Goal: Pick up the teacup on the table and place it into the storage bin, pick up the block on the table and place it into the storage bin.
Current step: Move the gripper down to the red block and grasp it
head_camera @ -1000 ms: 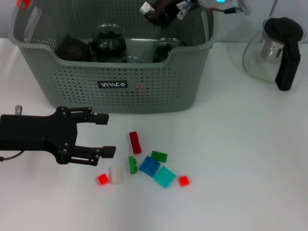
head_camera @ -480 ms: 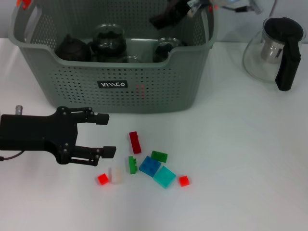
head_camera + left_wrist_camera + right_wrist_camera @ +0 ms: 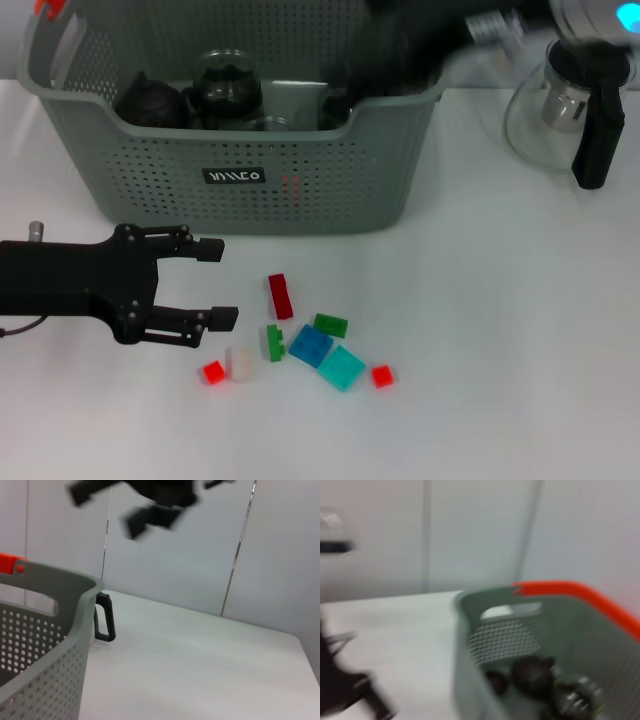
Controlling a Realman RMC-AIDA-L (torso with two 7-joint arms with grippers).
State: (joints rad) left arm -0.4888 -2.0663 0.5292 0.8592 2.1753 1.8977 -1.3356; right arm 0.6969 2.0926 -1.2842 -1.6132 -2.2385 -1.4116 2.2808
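We look down from the head camera at a white table (image 3: 500, 330). At the far side stands the storage bin (image 3: 240, 150), a large grey-green perforated plastic basket with orange handle clips and a small black label with white letters on its near wall. Inside it we see several dark, rounded glass tea vessels (image 3: 225, 90) grouped along the near wall; we cannot tell which of them is the teacup.

The left gripper (image 3: 212, 283), black with two long fingers, hovers low over the table in front of the bin's left part. Its fingers are spread well apart and hold nothing.

Just beside those fingertips lies a loose cluster of small plastic blocks: a dark red oblong block (image 3: 280, 296), a bright red cube (image 3: 213, 372), a white block (image 3: 239, 364), a green upright block (image 3: 274, 343), a dark green flat block (image 3: 331, 325), a blue square block (image 3: 311, 345), a teal square block (image 3: 342, 368) and another red cube (image 3: 381, 376). All sit on the table, outside the bin.

The right gripper (image 3: 400, 45) is a dark blur above the bin's far right corner; its fingers stand wide open.

To the right of the bin, apart from it, stands a glass teapot with a black handle (image 3: 575, 105).
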